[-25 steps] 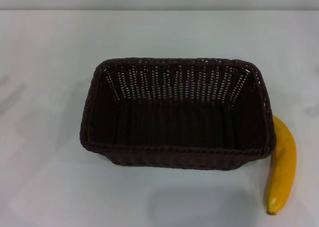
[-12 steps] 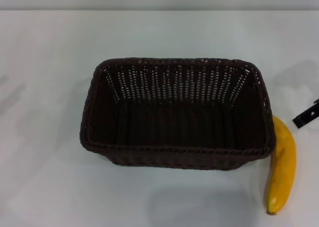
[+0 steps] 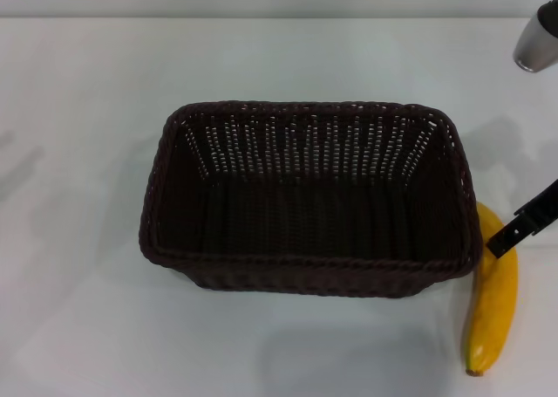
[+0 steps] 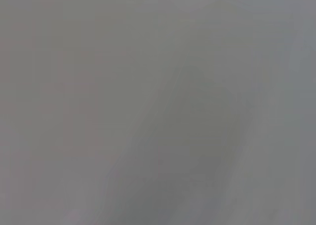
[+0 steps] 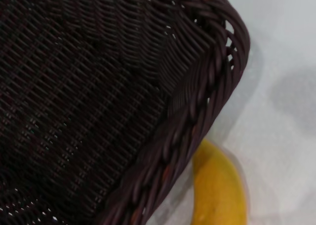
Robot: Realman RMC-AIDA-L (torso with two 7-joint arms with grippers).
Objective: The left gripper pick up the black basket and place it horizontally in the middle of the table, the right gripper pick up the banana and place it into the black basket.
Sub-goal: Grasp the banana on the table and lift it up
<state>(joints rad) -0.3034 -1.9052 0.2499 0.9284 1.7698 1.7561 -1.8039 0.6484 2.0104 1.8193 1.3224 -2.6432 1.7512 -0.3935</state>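
Banana (image 3: pixel 492 301) lies on the table (image 3: pixel 87 327) at four o'clock, touching the black basket (image 3: pixel 309 196). Right gripper (image 3: pixel 521 224) hovers over its far end; jaws' state cannot be told.

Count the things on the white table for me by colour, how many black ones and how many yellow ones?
Black: 1, the black basket
Yellow: 1, the banana
Total: 2 on the table
The right gripper, over the banana, is not counted.
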